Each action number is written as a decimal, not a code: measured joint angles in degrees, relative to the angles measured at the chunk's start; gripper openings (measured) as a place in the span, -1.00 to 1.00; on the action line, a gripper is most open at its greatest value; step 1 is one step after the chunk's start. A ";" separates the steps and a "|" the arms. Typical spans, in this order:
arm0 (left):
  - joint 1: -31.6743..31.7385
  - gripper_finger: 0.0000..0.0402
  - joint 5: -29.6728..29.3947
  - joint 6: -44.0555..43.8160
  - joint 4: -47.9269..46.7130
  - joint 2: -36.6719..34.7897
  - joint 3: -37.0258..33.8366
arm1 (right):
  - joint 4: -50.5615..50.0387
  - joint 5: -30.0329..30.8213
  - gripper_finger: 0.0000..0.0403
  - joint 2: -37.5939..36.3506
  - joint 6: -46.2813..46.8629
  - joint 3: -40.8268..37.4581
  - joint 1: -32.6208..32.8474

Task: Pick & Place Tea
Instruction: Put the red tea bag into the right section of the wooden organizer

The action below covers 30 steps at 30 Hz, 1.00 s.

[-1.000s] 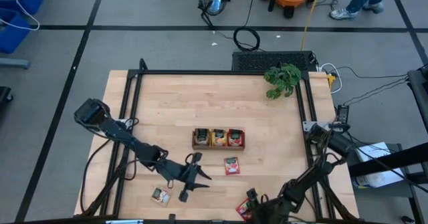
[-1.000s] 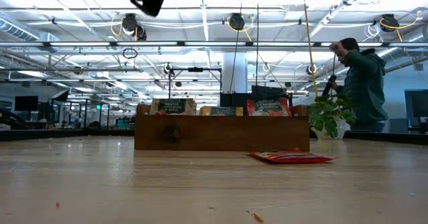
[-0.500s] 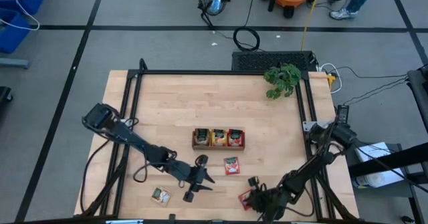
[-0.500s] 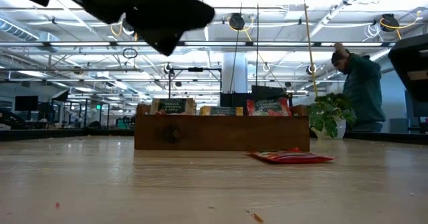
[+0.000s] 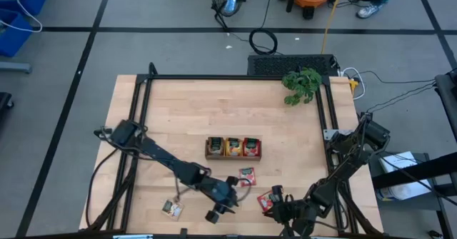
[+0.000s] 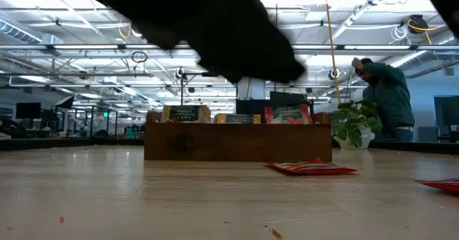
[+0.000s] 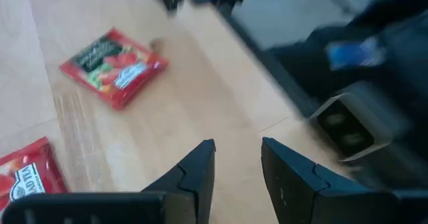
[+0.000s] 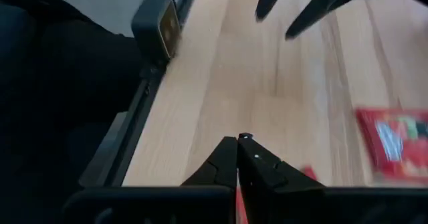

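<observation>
On the wooden table (image 5: 186, 118), two red tea sachets lie loose: one (image 5: 247, 176) just in front of the brown tray (image 5: 233, 148), another (image 5: 267, 201) nearer the front edge, below the right gripper (image 5: 277, 205), whose fingers are pressed together with a red corner beside them. A pale sachet (image 5: 171, 208) lies well apart. The left gripper (image 5: 232, 196), partly open and empty, hangs between them. Beyond, a plant (image 6: 353, 122), a person (image 6: 387, 100) and a bright industrial hall.
</observation>
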 joint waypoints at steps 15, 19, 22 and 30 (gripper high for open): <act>-1.30 -0.37 -11.81 25.08 -14.59 9.87 18.74 | -29.91 2.17 -1.00 1.17 42.92 0.69 5.69; -0.79 -0.37 -12.41 26.81 -17.00 13.27 23.04 | -30.93 1.73 -1.00 1.17 46.89 0.60 5.64; -0.05 -0.37 -12.19 24.65 -17.96 15.24 25.38 | -30.53 1.16 -1.00 1.34 48.54 0.32 5.59; 2.44 -0.37 -9.87 20.45 -18.09 18.19 27.12 | -26.02 -6.72 -1.00 2.20 52.27 -1.46 5.45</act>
